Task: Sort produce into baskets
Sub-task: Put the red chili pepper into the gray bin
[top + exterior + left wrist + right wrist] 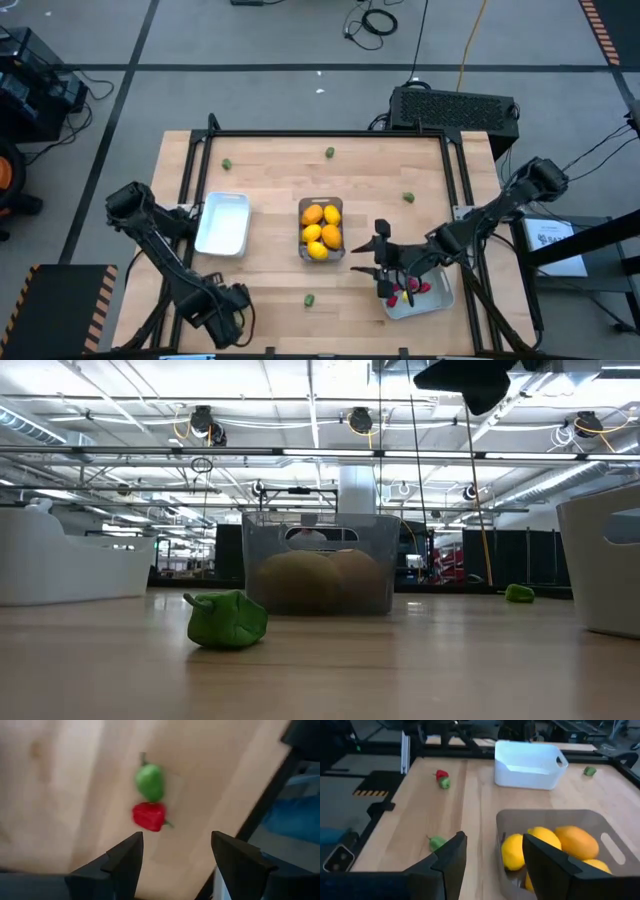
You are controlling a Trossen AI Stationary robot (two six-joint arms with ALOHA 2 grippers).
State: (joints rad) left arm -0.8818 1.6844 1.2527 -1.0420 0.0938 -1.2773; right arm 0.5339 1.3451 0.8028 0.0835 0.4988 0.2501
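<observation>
Left gripper (175, 865) open, empty, above table's near-left corner; red pepper (148, 816) touching green piece (149, 781) just ahead. Right gripper (492, 865) open, farther.

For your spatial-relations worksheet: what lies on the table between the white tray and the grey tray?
The clear bin of lemons stands between the white tray and the grey tray, as the high view shows; the rest of that stretch is bare wood but for a green pepper.
</observation>
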